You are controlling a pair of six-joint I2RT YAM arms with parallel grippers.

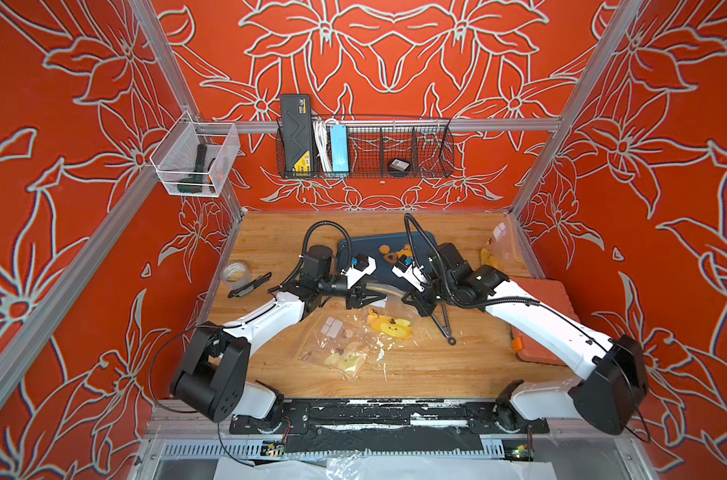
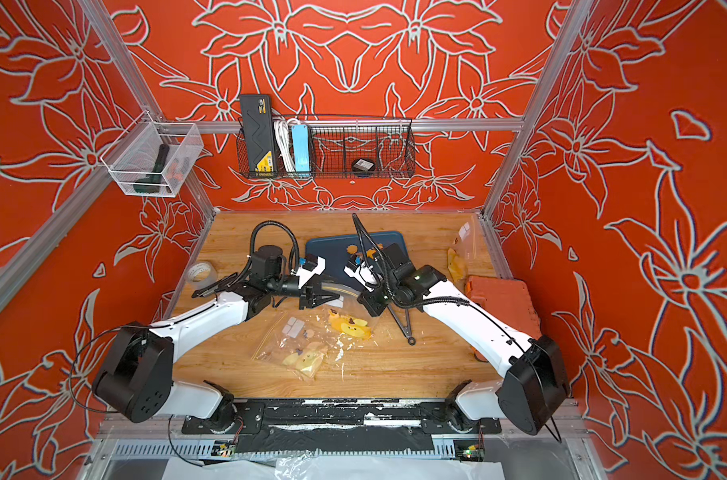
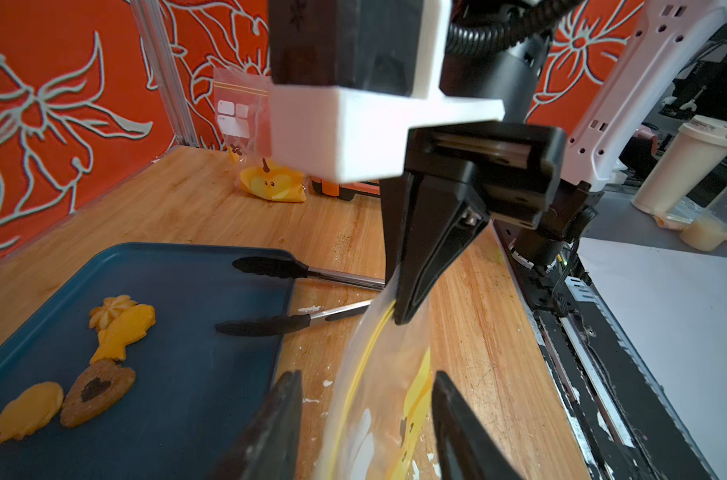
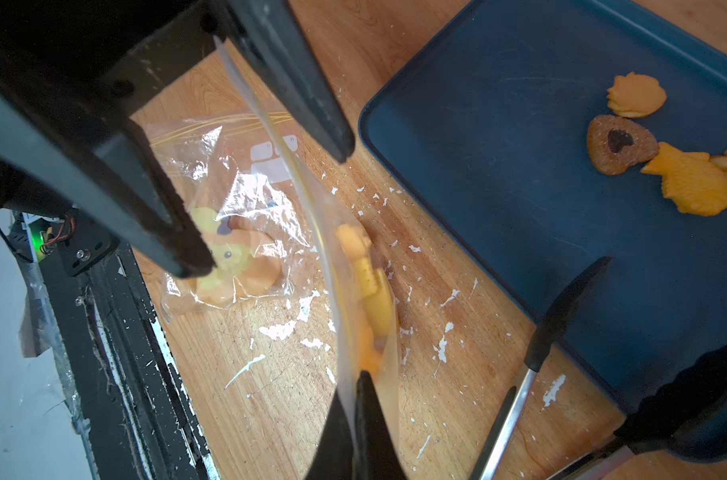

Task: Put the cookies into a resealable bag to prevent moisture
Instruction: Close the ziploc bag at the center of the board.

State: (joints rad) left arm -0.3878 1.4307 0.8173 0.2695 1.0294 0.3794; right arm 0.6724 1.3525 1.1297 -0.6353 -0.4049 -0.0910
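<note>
Cookies (image 3: 121, 328), four, lay on the blue tray (image 3: 195, 299) near the far edge of the desk (image 1: 270, 232) while my right claw (image 3: 403, 318) pinched the resealable bag (image 4: 366, 291) by its zip, apparently holding it up for filling; my left claw (image 3: 364, 378) stood open astride it.

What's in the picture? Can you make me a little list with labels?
Left gripper: open, clear zip bag between its fingers
Right gripper: shut on the bag's zip edge
Blue tray: four cookies, one a brown heart
Tongs: black tips over the tray's edge
Table: second clear bag lying on it
</note>
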